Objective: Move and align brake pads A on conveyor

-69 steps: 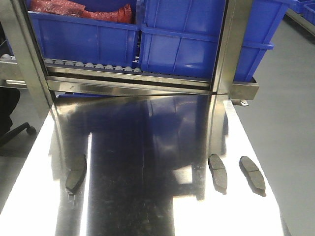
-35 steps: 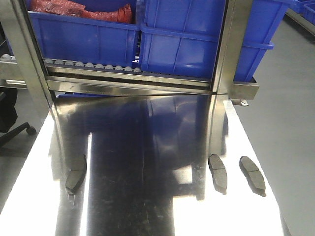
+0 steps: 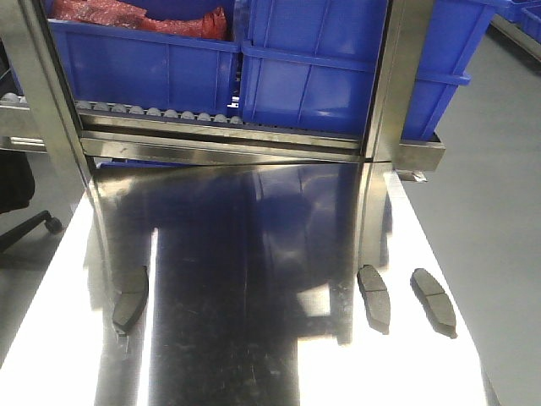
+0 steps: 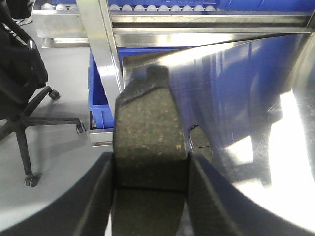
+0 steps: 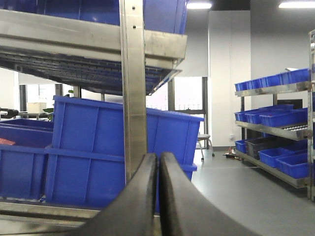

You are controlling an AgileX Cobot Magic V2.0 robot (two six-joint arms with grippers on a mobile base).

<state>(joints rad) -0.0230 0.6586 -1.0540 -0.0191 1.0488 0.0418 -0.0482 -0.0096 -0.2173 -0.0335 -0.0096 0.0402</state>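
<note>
Grey-faced oblong brake pad [image 4: 147, 123] clamped lengthwise in left gripper [image 4: 150, 164], near shiny steel table [image 3: 254, 355] edge. Right gripper [image 5: 158, 158] closed, empty. Three more pads [image 3: 130, 300] on table. Conveyor unseen: carry level, set down square, release gently.

Three grey brake pads [image 3: 374, 298] lie on the steel table [image 3: 254, 338]; a fourth pad [image 4: 150, 142] sits between jaws.
</note>
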